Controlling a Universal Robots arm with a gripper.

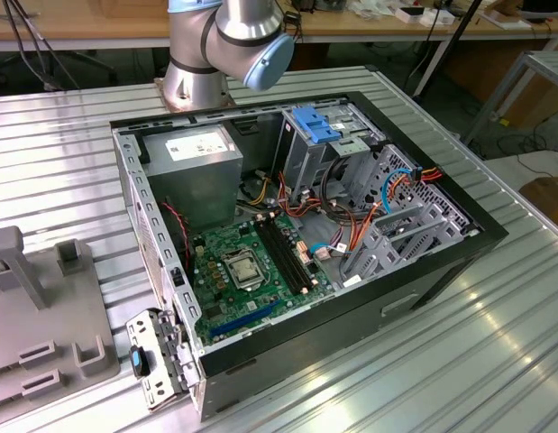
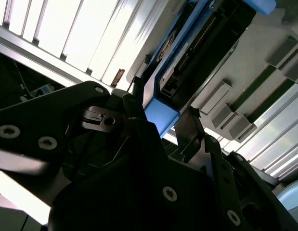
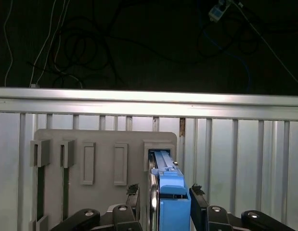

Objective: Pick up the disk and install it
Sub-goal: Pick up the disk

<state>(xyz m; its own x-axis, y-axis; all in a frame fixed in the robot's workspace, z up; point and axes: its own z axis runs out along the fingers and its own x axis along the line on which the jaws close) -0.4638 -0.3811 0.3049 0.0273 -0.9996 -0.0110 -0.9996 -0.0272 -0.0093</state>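
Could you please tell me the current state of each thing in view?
disk: upright in a slot, not yet installed.
claw: astride the disk, grip unclear.
grey holder: holds the disk; two neighbouring slots empty.
computer case: lying on its side, panel off, interior exposed.

Arm [image 1: 226, 41]: one; upright silver base column, then a grey joint with a pale blue end cap, seen in the exterior view.
Tool [image 3: 164, 190]: black, two-fingered; fingers [image 3: 195, 192] set apart, not closed together, in the first wrist view. Its bolted black linkage plates fold in behind the fingers in the second wrist view.
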